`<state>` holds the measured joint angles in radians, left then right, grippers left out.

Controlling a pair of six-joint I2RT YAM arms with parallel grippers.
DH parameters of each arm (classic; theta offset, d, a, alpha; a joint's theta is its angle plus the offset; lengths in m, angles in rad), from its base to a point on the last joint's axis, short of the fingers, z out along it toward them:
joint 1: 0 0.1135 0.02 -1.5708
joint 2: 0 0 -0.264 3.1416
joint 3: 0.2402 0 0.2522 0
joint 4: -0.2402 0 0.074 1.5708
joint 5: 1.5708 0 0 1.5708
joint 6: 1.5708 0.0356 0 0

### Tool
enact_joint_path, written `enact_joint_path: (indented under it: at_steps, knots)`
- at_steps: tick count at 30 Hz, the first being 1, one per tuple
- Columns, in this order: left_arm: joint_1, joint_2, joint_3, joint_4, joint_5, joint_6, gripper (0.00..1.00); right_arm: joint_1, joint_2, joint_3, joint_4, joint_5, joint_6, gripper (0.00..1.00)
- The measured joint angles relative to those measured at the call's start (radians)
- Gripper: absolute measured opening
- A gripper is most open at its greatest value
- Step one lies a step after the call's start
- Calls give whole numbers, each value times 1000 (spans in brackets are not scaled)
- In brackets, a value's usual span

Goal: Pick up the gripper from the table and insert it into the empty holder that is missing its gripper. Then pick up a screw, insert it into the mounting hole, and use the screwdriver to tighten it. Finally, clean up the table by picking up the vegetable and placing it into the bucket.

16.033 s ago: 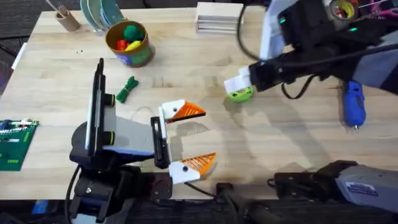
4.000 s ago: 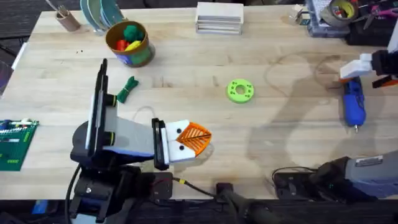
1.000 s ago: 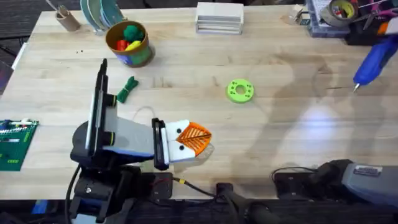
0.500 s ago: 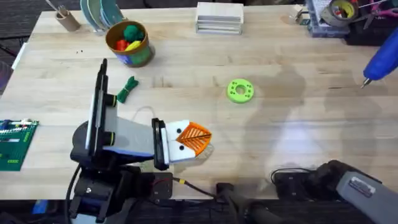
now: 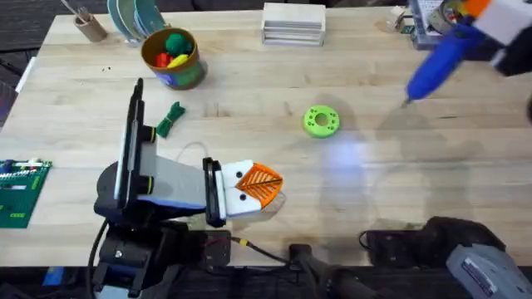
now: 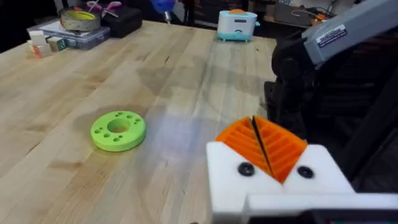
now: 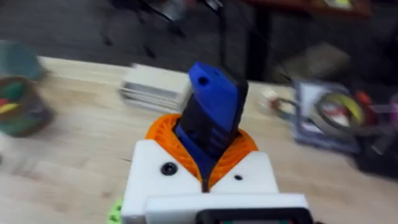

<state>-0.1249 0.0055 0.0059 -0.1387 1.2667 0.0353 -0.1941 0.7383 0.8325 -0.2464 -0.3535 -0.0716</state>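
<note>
The right hand (image 7: pixel 205 174) is gripping the screwdriver (image 5: pixel 434 60) between its orange pads, the blue handle clamped and rising out of the wrist view. In the overhead view the tool is hanging tilted above the far right of the desk (image 5: pixel 374 191), its metal tip pointing down and toward the green disc (image 5: pixel 321 121), not touching anything.

The left hand (image 6: pixel 260 146) is resting low at the near left of the desk with both orange ribbed tips pressed together, holding nothing. Both of its white blocks are carrying an orange tip, so the gripper (image 5: pixel 259 184) is judged to be already seated in the holder (image 5: pixel 237 199), which is no longer bare. Two dark fasteners are showing on the white blocks in the left wrist view; whether they are tightened cannot be told.

The green disc is lying alone mid-desk, well apart from both hands. Judgement: the tightening step is now in hand, with the screwdriver yet to reach the mounting hole.

The vegetable (image 5: pixel 169 119) is lying on the desk just near of the bucket (image 5: pixel 173 58), outside it, so clean-up is outstanding
</note>
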Motion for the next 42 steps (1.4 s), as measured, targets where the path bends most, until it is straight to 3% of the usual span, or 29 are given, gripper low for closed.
enact_joint_path:
  at_steps: [11,17,18,21,28,42]
  knots:
    - [0,0,0,0,-3,0,4,455,19,-78,437,-14,82,30]
    - [0,0,0,0,-3,0,4,684,93,-78,648,-15,134,30]
    - [0,0,0,0,-3,0,4,791,135,-78,712,-16,149,30]
    - [0,0,0,0,-3,-1,4,880,179,-78,749,-20,155,30]
    - [0,0,0,5,-19,-2,4,1006,247,-79,778,-33,158,30]
    - [0,0,0,8,-37,-5,4,1066,316,-79,793,-56,158,30]
